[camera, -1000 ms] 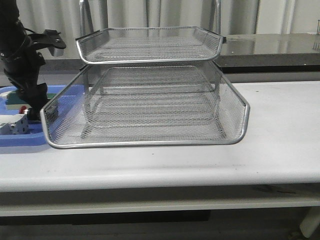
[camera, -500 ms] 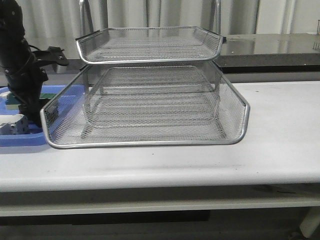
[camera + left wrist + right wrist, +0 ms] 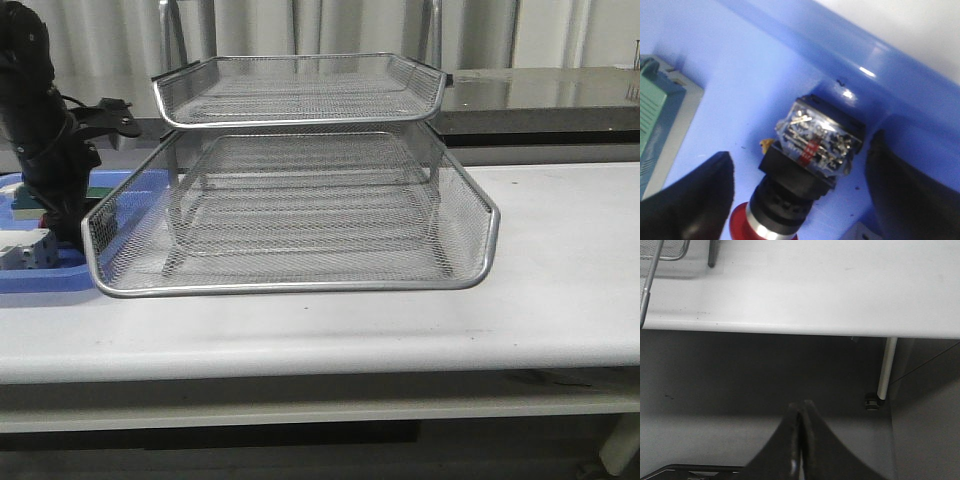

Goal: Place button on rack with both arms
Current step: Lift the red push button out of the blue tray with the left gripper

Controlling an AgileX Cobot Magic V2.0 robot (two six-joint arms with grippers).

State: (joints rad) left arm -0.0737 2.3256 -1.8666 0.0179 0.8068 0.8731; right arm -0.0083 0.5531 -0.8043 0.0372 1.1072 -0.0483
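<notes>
Black fingers, left gripper [image 3: 799, 200]: spread wide in the left wrist view, one finger [image 3: 690, 200] at lower left of the frame, the other at lower right; neither touched anything.
Button [image 3: 807, 165]: lay on its side between those fingers, clear terminal block toward frame centre, black body below it, silver collar and red head cut off by the bottom edge. Ungripped.
Blue tray [image 3: 765, 65]: held the button on its floor, just beside the raised wall that ran across the upper right of the frame. A green block [image 3: 655, 125] sat at the left edge.
Left arm [image 3: 45, 140]: stood over the tray at the far left of the front view, hiding the button there.
Right gripper [image 3: 801, 440]: fingers pressed together on nothing, hanging off the table's edge over the floor.
Rack [image 3: 290, 210]: centre of the front view; the visible tiers held nothing.
Progress: early, by my judgement. Grasp not yet made; lift, any handover to the right arm and placement on the rack all remained.
</notes>
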